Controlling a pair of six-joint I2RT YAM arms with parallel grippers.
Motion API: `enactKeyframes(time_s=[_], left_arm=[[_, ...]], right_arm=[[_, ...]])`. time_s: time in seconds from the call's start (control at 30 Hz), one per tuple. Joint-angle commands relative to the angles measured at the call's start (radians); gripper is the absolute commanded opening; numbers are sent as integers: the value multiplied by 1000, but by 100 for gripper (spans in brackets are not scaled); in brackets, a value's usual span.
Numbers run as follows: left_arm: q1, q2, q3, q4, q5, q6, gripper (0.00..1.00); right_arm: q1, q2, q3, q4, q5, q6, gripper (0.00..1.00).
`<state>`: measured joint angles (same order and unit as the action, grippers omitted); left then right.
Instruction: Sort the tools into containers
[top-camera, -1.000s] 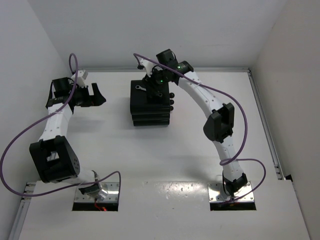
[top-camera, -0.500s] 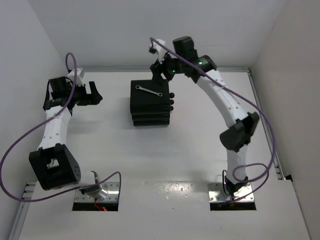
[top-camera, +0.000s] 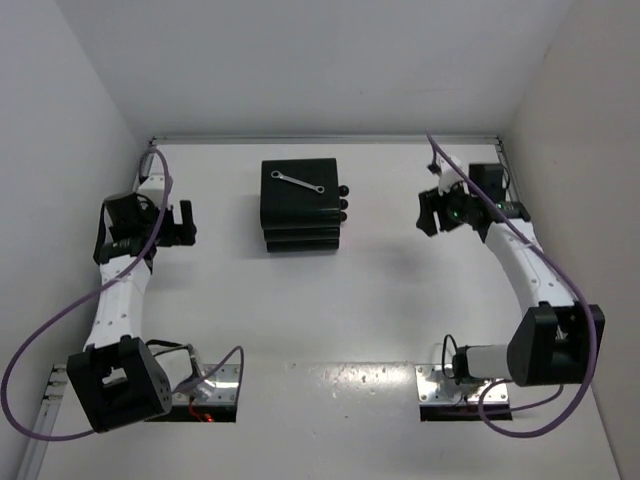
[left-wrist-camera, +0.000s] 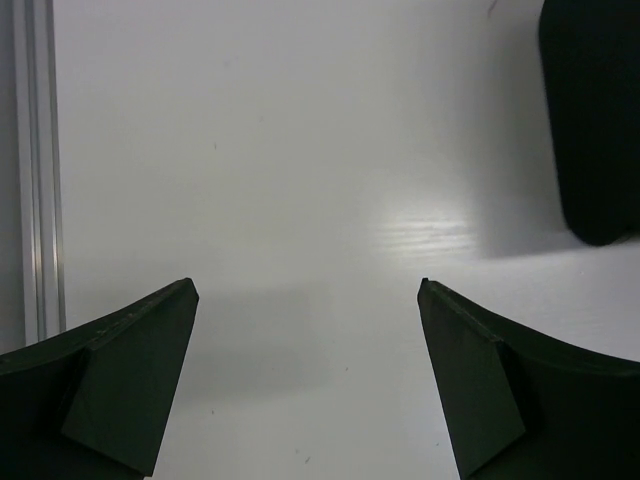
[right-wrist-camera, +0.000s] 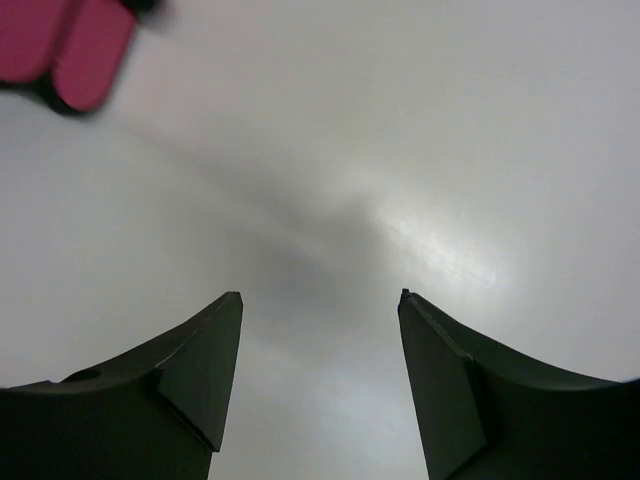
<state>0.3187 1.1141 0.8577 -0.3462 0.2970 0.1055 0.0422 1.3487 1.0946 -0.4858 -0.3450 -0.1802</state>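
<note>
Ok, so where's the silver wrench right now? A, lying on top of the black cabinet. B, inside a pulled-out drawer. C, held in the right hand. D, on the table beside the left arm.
A: the wrench lies flat on the top of the black cabinet, while the right hand is open and empty, off to one side.

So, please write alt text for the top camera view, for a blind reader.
A silver wrench lies on top of the black drawer cabinet. The left gripper and right gripper hover open and empty, one at each side of it.
</note>
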Motion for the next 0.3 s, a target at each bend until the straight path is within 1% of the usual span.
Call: enactKeyframes(time_s=[0.0,0.03,0.13,0.27], left_arm=[[20,-39,-68,53,-55,65,99],[29,-48,-97,62,-55,75,99],[51,-60,-150,99,-55,85,99],[51,-69,-163,130,-68,54,99]], right_arm=[[-83,-88,-131,90,-31,-5,64],[-115,-97,-174,105,-52,-5,64],[-156,-85,-209,105,-106,-15,64],[-202,-76,-220,128,-163,-5,64]])
